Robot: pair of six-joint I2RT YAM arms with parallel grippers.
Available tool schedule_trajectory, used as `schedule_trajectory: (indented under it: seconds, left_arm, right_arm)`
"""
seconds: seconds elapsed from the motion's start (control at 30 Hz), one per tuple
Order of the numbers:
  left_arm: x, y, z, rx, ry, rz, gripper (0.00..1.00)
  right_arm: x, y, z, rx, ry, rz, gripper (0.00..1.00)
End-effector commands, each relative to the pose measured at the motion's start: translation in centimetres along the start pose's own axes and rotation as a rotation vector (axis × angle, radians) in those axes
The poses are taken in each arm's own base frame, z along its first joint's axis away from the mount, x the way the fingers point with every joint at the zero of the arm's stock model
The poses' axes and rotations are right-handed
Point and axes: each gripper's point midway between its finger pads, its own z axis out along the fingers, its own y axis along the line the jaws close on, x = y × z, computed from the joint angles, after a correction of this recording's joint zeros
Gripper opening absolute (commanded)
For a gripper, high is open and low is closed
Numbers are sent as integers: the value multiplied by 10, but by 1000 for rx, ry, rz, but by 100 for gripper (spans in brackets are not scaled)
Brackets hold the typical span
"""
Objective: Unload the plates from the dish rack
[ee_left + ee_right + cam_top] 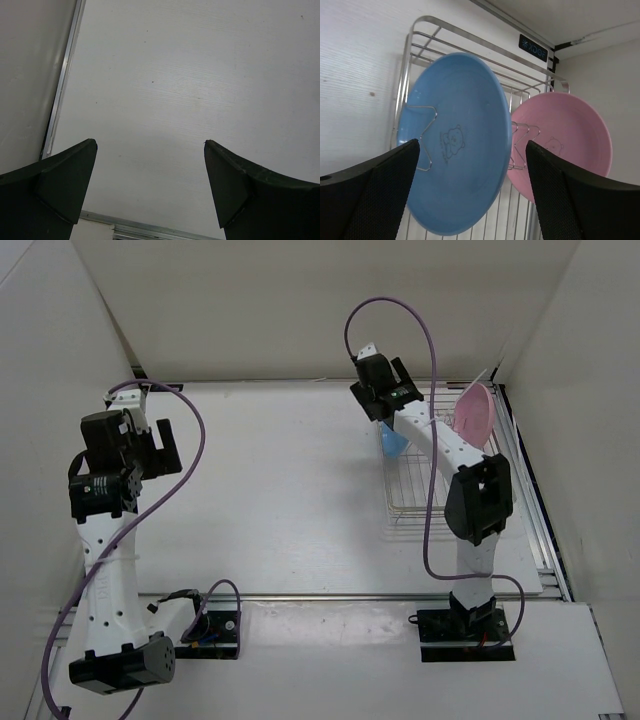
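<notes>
White desk (280,490) bears the dish rack (410,490). Right fingers (370,195) open, blue plate (465,150) between them, pink plate (570,135) beyond. Left fingers (55,185) open.

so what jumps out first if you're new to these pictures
The light blue round plastic plate and the pink round plastic plate stand on edge in the silvery wire dish rack on the right side of the white table. The right hand is open and faces the blue plate, framing it between its fingers. The left hand hangs open over the table's left side.
</notes>
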Motion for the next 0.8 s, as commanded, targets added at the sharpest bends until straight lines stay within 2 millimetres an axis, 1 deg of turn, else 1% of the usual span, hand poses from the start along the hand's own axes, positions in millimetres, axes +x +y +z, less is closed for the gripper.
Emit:
schedule_trajectory:
  seconds: [0.0, 0.03, 0.07, 0.1, 0.17, 0.2, 0.27, 0.3, 0.33, 0.4, 0.43, 0.47, 0.5, 0.53, 0.57, 0.63, 0.73, 0.77]
  left_arm:
    - [-3, 4, -4, -22, -27, -1, 100]
    - [-5, 4, -4, -22, -37, -2, 100]
    - [-2, 4, -4, -22, -35, -2, 100]
    - [-2, 3, -4, -13, -35, -1, 100]
    - [-2, 3, -4, -12, -35, -1, 100]
    - [-1, 3, -2, -12, -34, -1, 100]
    - [-1, 3, -2, -12, -34, -1, 100]
    - [-1, 3, -2, -12, -34, -1, 100]
    - [2, 3, 0, -12, -25, -1, 100]
    - [2, 3, -3, -13, -34, 8, 100]
    - [2, 3, -3, -13, -34, 8, 100]
    - [2, 3, -3, -13, -34, 8, 100]
    - [-3, 5, -5, -22, -46, 7, 100]
    - [-3, 5, -5, -22, -46, 7, 100]
    - [-3, 5, -5, -22, -46, 7, 100]
    - [-3, 5, -5, -22, -46, 7, 100]
    - [-5, 3, -5, -13, -55, 7, 100]
    - [-2, 3, -3, -13, -46, 7, 100]
  right_arm:
    - [-15, -38, -7, 130, -35, 53, 88]
    - [-11, -36, -5, 127, -27, 47, 88]
    - [-11, -45, -7, 138, -27, 50, 88]
    - [-11, -45, -7, 138, -27, 50, 88]
    - [-3, -47, -3, 140, -7, 44, 84]
    - [-1, -51, -2, 146, -2, 48, 78]
    - [3, -48, 0, 143, 7, 40, 72]
    - [6, -46, 1, 141, 15, 34, 58]
    - [10, -47, 6, 144, 28, 33, 56]
    - [11, -47, 6, 144, 27, 42, 54]
    - [15, -44, 9, 139, 42, 30, 50]
    - [15, -44, 9, 139, 42, 30, 50]
    - [18, -42, 12, 145, 53, 23, 48]
    - [18, -42, 12, 145, 54, 23, 43]
    - [15, -46, 10, 156, 49, 21, 43]
    - [18, -47, 12, 177, 64, 15, 43]
    - [13, -56, 8, 210, 62, 9, 43]
    - [13, -56, 8, 210, 62, 9, 42]
